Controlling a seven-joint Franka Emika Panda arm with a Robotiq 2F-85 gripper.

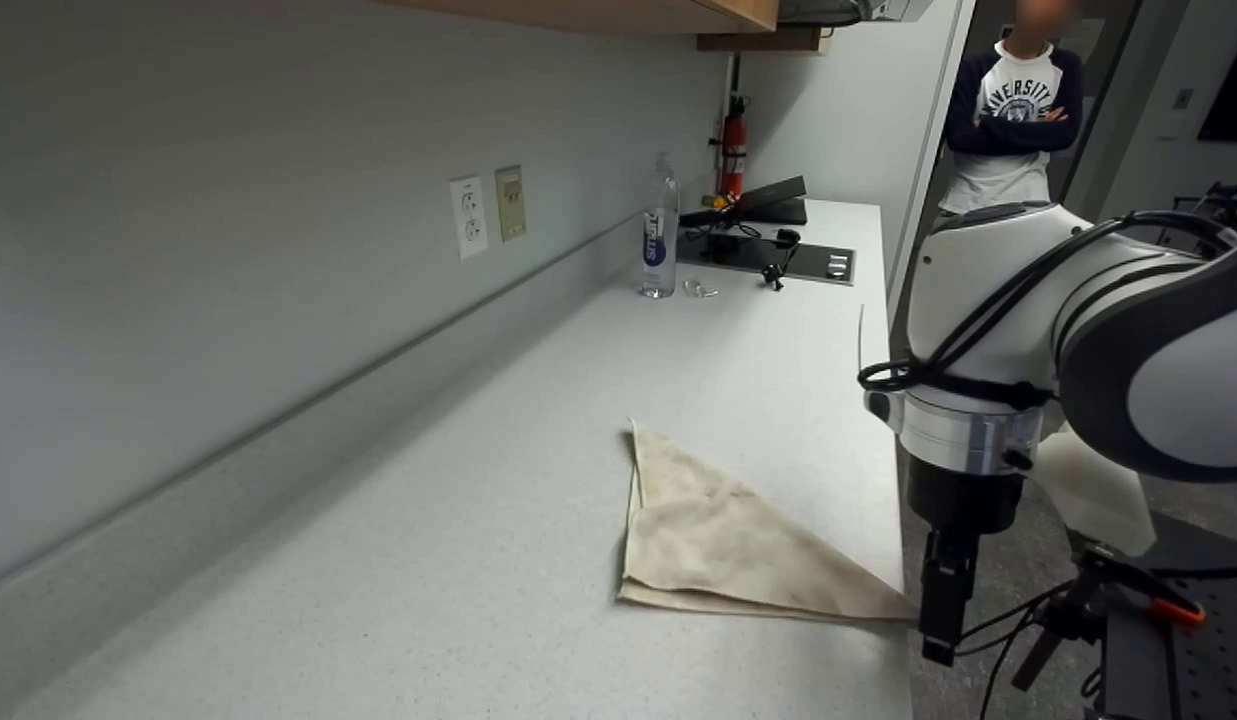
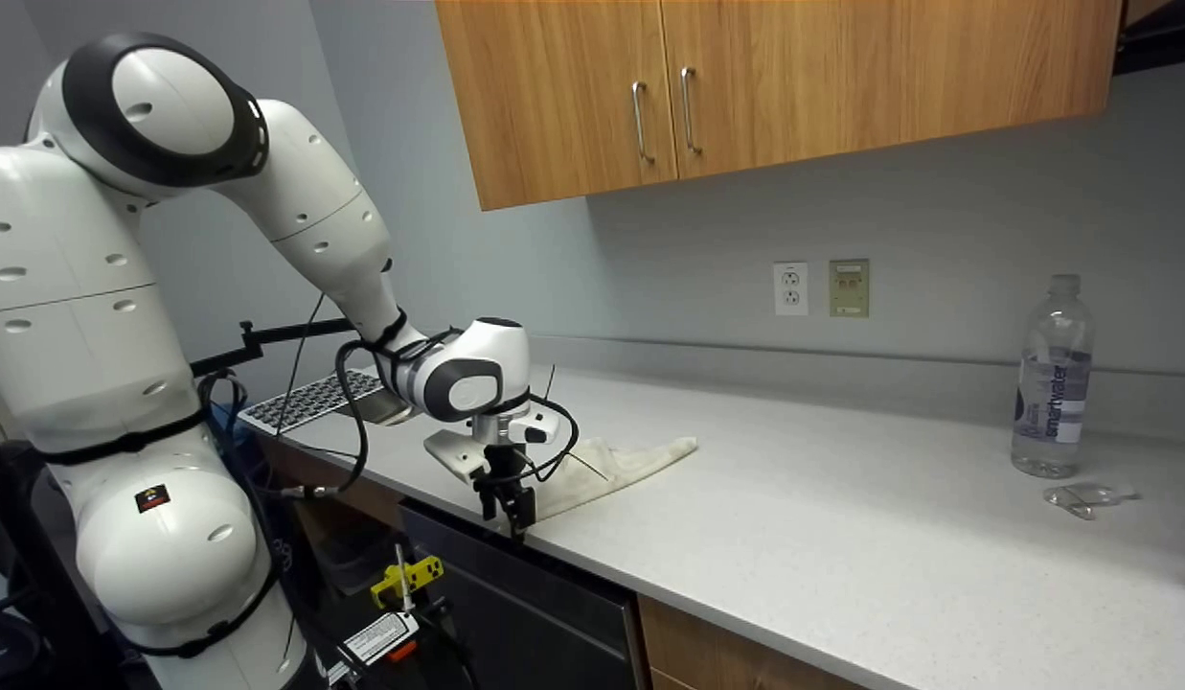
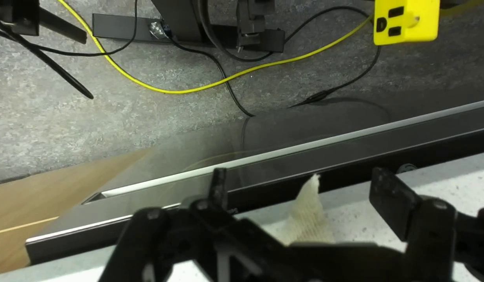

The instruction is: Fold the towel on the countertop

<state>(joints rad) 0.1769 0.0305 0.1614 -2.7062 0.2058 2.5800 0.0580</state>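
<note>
On the countertop, in an exterior view, the towel is lying folded into a rough triangle, layered edges showing along its near side. One corner is pointing down the countertop toward the water bottle; another is running out to the front edge, just beside the gripper. Gripper is hanging nose-down at that edge; finger spacing is not reading from this angle. Bottle is standing upright, a small clear object lying just beside it. Beyond, a cooktop is sitting and a person is standing with arms crossed.

In an exterior view, the arm is bending down to the front edge. Towel is lying partly hidden behind it, far corner well apart from the bottle. A laptop is showing its keyboard behind the arm. Overhead, wooden cabinets are hanging; a dark appliance front is sitting under the countertop edge.

In the wrist view, the fingers are standing wide apart. The towel's corner is showing between them, gaps visible on both sides, tip overhanging the front edge; its height against the fingertips cannot be told. A yellow cord is crossing the grey floor.
</note>
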